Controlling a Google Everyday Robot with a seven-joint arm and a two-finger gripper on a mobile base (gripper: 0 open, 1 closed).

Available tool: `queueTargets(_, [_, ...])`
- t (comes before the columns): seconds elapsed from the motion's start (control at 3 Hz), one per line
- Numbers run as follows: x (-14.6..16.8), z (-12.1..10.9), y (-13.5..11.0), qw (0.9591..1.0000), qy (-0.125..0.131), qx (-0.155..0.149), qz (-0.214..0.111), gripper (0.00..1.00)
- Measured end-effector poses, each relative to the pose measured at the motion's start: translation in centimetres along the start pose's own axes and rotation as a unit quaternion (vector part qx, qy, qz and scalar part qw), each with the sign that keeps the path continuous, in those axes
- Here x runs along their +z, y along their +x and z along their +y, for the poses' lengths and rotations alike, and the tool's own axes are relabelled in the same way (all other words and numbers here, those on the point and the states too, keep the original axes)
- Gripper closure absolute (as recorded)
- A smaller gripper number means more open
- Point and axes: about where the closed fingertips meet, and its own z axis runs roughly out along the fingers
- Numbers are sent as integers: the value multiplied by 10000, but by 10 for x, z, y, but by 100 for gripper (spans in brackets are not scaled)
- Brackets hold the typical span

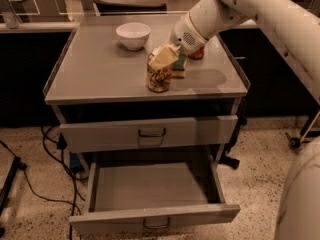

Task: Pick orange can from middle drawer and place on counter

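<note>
orange-tan can [159,78] with dark print, upright on counter [100,74], gripper [164,58] atop

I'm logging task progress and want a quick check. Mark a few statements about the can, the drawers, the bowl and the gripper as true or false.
1. The orange can stands upright on the counter. True.
2. The middle drawer is shut. False: it is pulled open.
3. The gripper is at the can's top. True.
4. The white bowl lies in the middle drawer. False: it sits on the counter, behind the can.
5. The upper drawer is closed. True.
</note>
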Motion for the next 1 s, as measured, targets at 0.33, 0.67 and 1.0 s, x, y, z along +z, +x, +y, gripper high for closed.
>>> queueTargets(0.33, [-2,0,-2,10000,-6,1,0,100])
queueTargets(0.67, [-2,0,-2,10000,-6,1,0,74])
queueTargets(1.0, [-2,0,-2,10000,-7,1,0,50])
